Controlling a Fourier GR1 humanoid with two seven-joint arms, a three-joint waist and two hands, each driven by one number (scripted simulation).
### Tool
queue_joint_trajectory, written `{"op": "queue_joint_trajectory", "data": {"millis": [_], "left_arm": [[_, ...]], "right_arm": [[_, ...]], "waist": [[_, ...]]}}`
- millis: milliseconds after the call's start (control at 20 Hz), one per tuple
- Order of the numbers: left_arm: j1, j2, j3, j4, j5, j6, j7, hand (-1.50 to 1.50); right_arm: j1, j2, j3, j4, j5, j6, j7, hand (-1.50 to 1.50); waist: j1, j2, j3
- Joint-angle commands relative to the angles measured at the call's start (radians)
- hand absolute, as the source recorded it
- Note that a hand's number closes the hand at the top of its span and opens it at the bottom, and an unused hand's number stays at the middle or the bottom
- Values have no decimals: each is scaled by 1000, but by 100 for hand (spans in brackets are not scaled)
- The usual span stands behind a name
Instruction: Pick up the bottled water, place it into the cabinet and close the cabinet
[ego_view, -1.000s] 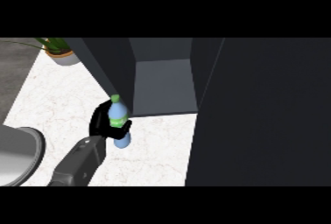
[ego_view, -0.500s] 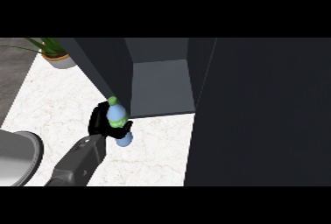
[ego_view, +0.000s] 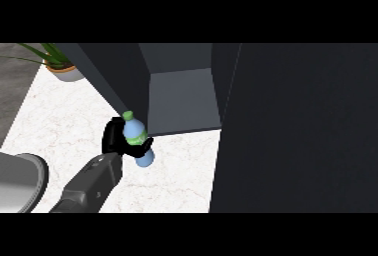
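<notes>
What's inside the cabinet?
Only a bare grey shelf and walls show inside the cabinet. The dark panel hides anything farther right. The bottled water is outside, in the left hand.

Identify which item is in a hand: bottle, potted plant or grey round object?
The bottled water, green-labelled, with the left hand's fingers curled round it; the others stand untouched.

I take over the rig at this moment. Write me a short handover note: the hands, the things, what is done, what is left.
Left hand: shut on the bottled water, in front of the open cabinet, at its front left corner, not yet inside.
Right hand: not in view.
Done: bottled water picked up.
Left: put it into the cabinet, let go, close the cabinet.
</notes>
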Motion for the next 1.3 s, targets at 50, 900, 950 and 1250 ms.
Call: {"op": "queue_joint_trajectory", "data": {"millis": [50,900,950,1250], "left_arm": [[-277,-99,8,-35,12,171,122,150],[-265,-99,74,10,79,217,73,150],[-264,-99,80,4,85,214,60,150],[-272,-100,88,11,93,249,52,150]], "right_arm": [[-22,-28,-47,33,-57,20,-2,-150],[-23,-73,-130,95,-171,101,-25,-150],[-20,-69,-127,91,-167,92,-19,-150],[-35,-91,-146,105,-183,105,-17,-150]], "waist": [[-51,28,-25],[-65,48,-30],[-67,49,-31],[-68,53,-31]]}}
